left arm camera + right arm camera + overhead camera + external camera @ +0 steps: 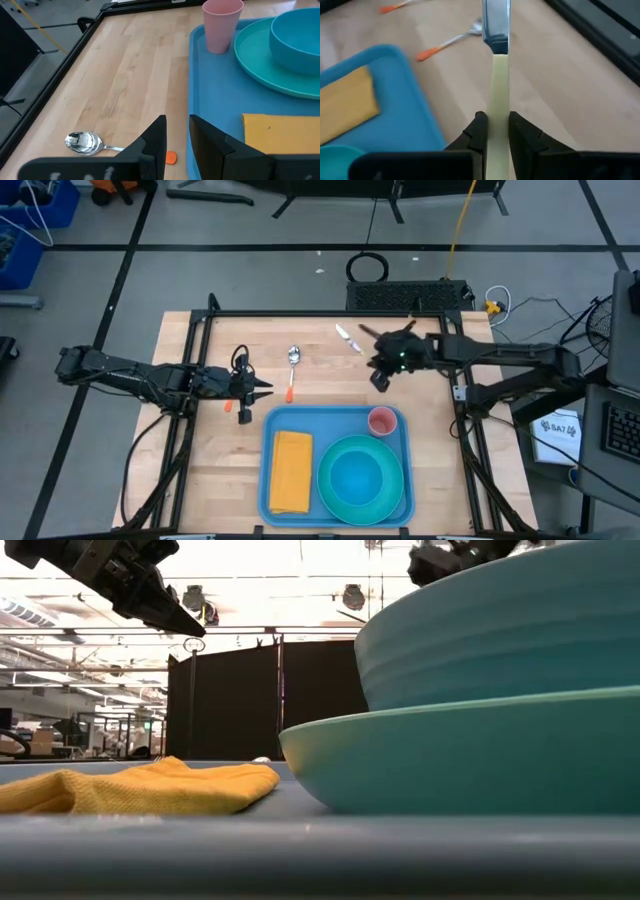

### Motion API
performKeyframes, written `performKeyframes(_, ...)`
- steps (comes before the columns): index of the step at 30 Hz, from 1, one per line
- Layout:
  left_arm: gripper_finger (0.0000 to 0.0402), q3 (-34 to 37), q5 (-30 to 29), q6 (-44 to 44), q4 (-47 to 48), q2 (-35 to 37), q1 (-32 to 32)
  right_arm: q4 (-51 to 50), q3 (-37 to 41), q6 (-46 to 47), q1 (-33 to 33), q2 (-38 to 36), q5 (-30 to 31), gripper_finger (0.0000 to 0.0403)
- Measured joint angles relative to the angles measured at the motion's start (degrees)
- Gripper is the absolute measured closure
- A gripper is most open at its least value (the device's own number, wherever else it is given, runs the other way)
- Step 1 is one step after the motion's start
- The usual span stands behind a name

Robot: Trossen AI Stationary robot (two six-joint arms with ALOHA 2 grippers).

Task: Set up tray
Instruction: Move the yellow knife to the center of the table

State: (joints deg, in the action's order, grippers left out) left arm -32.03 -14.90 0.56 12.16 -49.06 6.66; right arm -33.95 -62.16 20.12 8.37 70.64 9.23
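A light wooden surface [210, 470] seen from straight above, with two dark robot arms reaching in from either side. The tray [338, 425], large, blue and rectangular with rounded corners and a raised rim, lies flat at about 6 o'clock on the surface, near its front edge. On the tray, a folded yellow-orange napkin [291, 470] lies along the 9 o'clock side, a round turquoise plate [360, 475] carrying a blue bowl [356, 477] fills the 3 o'clock half, and a pink cup [382, 421] stands upright in the corner at about 1 o'clock, just beside the plate. Off the tray, at about 11 o'clock from it, a metal spoon [293, 360] with an orange handle tip lies on the bare wood. The left gripper [262, 390] hovers at about 10 o'clock from the tray, close to the tray's far left corner and beside the spoon; its fingers [155, 142] stand slightly apart with nothing between them. The right gripper [382, 380] is above the wood at about 1 o'clock from the tray, and its fingers are closed on the pale yellow handle of a knife [497, 75], whose shiny blade points away from the wrist.
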Motion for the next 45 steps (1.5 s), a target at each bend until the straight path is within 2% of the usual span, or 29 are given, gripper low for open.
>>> performKeyframes(8, 0.0314, 0.0, -0.1, 0.2, -0.2, 0.0, 0.0, -2.9, -9.3, 0.4, -9.3, 12.9, -0.3, 0.0365)
performKeyframes(16, 0.0314, 0.0, -0.1, 0.2, -0.4, 0.0, 0.0, -5.0, -14.7, 3.4, -12.7, 21.6, -1.2, 0.0365)
performKeyframes(22, 0.0314, 0.0, -0.2, 0.2, -0.8, 0.0, 0.0, -3.1, -18.1, 3.2, -12.6, 25.0, -5.4, 0.0365)
performKeyframes(29, 0.0314, 0.0, -0.1, 0.4, -1.6, 0.0, 0.0, -0.3, -20.7, 4.9, -13.5, 28.3, -13.9, 0.0365)
performKeyframes(35, 0.0314, 0.0, -0.2, 0.7, -1.7, 0.0, 0.0, 0.2, -21.1, 4.3, -13.8, 29.8, -14.1, 0.0365)
performKeyframes(45, 0.0314, 0.0, -0.1, 0.6, -2.1, 0.0, 0.0, 7.1, -21.2, 0.1, -12.4, 32.6, -16.8, 0.0365)
